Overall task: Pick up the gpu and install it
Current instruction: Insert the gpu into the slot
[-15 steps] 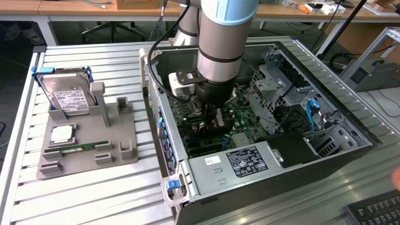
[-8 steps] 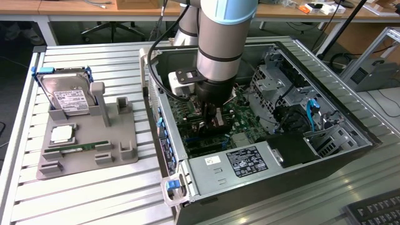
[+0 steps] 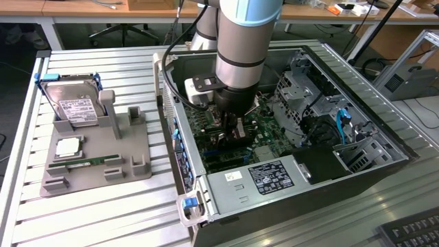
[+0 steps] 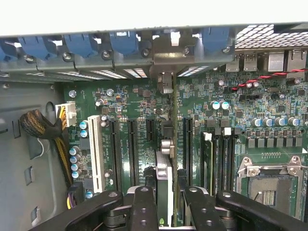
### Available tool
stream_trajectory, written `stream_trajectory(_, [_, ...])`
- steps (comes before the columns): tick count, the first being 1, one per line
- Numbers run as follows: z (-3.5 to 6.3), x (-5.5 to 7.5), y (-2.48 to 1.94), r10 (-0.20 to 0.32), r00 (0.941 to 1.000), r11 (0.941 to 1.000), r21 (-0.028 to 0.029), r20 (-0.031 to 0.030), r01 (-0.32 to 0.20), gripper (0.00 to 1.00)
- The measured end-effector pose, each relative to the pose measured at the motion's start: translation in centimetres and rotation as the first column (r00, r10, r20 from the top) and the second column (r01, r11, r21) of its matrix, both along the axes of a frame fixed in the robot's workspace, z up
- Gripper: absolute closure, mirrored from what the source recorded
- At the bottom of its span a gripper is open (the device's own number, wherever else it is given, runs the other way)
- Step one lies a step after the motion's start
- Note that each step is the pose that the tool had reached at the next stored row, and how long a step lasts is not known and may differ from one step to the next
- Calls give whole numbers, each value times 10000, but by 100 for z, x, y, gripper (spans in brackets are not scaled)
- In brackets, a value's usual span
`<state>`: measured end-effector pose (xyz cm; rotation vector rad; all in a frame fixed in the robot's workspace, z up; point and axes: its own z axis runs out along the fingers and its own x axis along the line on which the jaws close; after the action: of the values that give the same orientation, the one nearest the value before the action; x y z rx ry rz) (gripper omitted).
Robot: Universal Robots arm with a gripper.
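The gpu shows edge-on in the wrist view as a thin card standing upright over the green motherboard. Its silver end bracket reaches up to the case's rear wall, under the row of blue clips. My gripper is shut on the card, one black finger on either side. The card sits in line between two black expansion slots. In the exterior view my gripper is down inside the open computer case, with the dark gpu just above the board.
On the exterior view's left stands a grey fixture with a hard drive with blue handles, a processor and a RAM stick. Inside the case are the power supply and drive cages. A keyboard lies at the front right.
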<state>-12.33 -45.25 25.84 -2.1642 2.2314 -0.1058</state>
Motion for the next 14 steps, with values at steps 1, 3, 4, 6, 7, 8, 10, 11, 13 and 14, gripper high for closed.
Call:
stream_trajectory(1, [0,0,1,7,10000,10000,0,0,-7,73])
stream_trajectory(3, [0,0,1,25,10000,10000,1,0,-25,73])
stream_trajectory(4, [0,0,1,31,10000,10000,1,1,-31,73])
stream_trajectory(6, [0,0,1,45,10000,10000,0,0,-45,73])
stream_trajectory(7, [0,0,1,52,10000,10000,1,0,-52,73])
stream_trajectory(8, [0,0,1,67,10000,10000,1,0,-67,73])
stream_trajectory(10, [0,0,2,112,9999,9999,1,1,-112,73])
stream_trajectory(11, [-1,0,2,141,9999,9999,1,1,-141,73])
stream_trajectory(13, [0,0,2,203,9998,9998,1,1,-203,73])
stream_trajectory(14, [0,0,2,218,9998,9998,1,1,-218,73])
